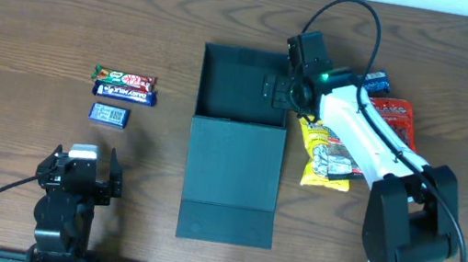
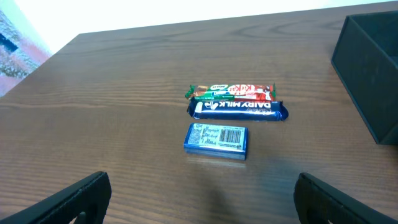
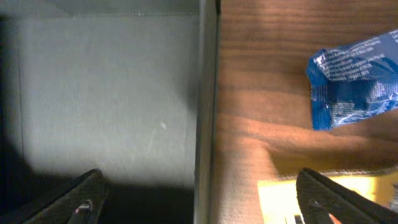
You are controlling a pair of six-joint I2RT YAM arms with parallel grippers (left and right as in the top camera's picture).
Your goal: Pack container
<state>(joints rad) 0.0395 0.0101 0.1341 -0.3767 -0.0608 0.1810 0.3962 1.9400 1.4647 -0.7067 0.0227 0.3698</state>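
overhead shows the container (image 1: 202,80) open mid bench (image 1: 38,9), seemingly empty. right fingers (image 3: 329,199) gape empty astride its right wall, and left fingers (image 2: 68,202) gape empty facing the bars (image 2: 236,109). packing looks barely begun, so the next move calls for gripping a snack.

The container (image 1: 231,182) is a matte dark teal-green all over, and the table (image 1: 28,17) is brown with wood grain. One bar (image 1: 126,78) is red and green, the other bar (image 1: 125,93) is dark blue with white lettering, and the small box (image 1: 110,114) is blue with a white barcode patch. The yellow packet (image 1: 328,154) is printed with dark markings, the red packet (image 1: 396,118) is red with some print, and the crinkled wrapper (image 3: 354,78) is bright blue with fine white print.
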